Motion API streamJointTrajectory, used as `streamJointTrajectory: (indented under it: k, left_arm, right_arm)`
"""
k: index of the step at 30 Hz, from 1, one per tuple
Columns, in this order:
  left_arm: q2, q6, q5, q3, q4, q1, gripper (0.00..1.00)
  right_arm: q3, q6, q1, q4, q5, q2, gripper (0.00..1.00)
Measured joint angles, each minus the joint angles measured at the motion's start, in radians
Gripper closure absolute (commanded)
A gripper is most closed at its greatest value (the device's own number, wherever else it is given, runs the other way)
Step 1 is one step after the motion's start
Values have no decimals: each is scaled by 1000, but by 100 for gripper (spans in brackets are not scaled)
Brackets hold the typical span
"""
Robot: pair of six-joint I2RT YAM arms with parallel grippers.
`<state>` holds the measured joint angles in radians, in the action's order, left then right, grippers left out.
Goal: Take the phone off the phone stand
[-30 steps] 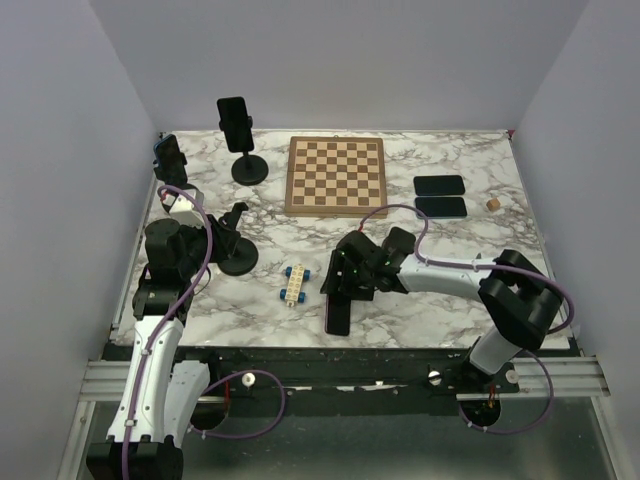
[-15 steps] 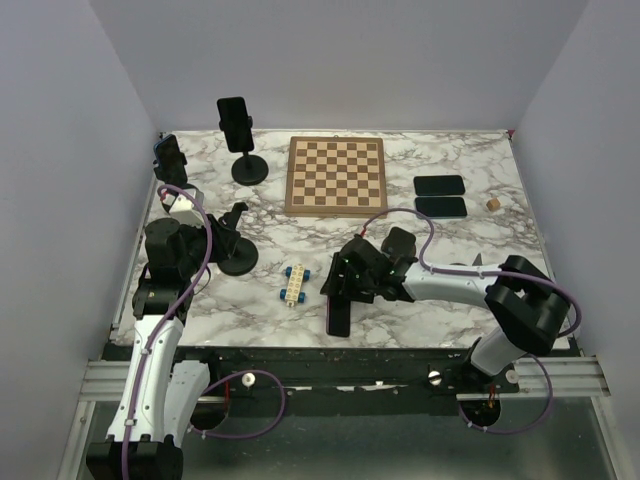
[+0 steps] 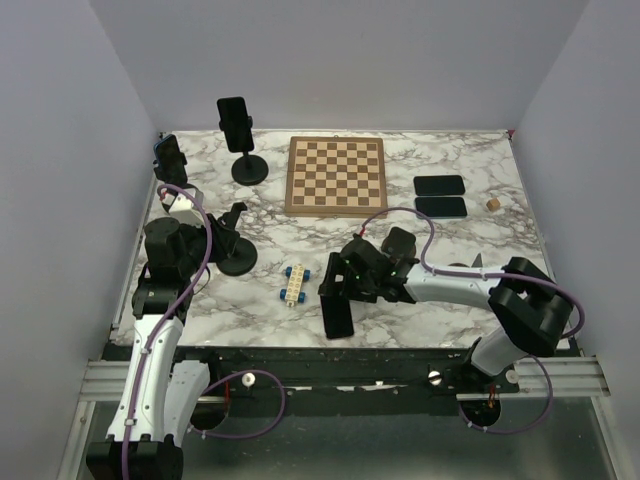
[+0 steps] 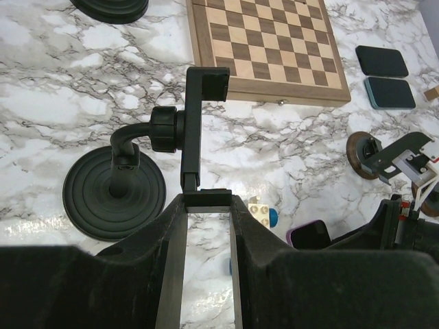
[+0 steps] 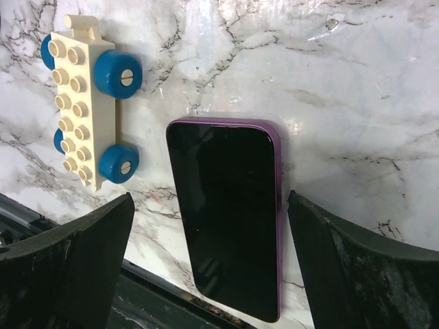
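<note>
Two grippers, one task object. The phone [image 5: 226,233], in a purple case, lies flat and face up on the marble table [image 5: 357,89], at the lower centre of the right wrist view and just right of a toy brick car [image 5: 86,103]; it is out of the phone stand [image 4: 188,130], whose cradle stands empty in the centre of the left wrist view. My right gripper [image 5: 210,199] hangs over the phone with its jaws spread wide, one finger on each long side and neither touching it. My left gripper [image 4: 206,205] appears to pinch the lower foot of the stand's cradle, which fills the gap between the jaws. I judge the phone a stiff, thin slab of moderate weight, with a smooth glass face that would slip under my pads and could crack if it is dropped or squeezed on the screen. The better hold, I judge, is across the two long cased edges near mid-length, where the case offers friction; since it lies flat, my fingertips would need to reach the table surface.
</note>
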<state>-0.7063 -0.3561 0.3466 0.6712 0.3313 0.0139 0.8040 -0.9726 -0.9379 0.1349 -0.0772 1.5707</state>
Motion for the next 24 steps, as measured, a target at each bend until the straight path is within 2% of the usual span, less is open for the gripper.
streamJointTrajectory:
  k: [5, 13, 14, 15, 16, 24]
  left_arm:
    - [0, 0, -2, 5, 10, 0, 60]
    - [1, -7, -9, 6, 24, 6, 33]
    - [2, -7, -14, 6, 26, 6, 17]
    - [3, -7, -18, 6, 28, 6, 6]
    - [4, -4, -23, 6, 30, 6, 2]
    - [53, -3, -82, 6, 56, 6, 1]
  right_arm:
    - [-3, 34, -4, 10, 0, -33, 0]
    - [-69, 84, -6, 8, -10, -156, 0]
    - [-80, 87, -6, 9, -12, -169, 0]
    - [-87, 92, -6, 10, -14, -180, 0]
    - [-92, 95, -6, 11, -16, -193, 0]
    - [-104, 121, -6, 13, -20, -280, 0]
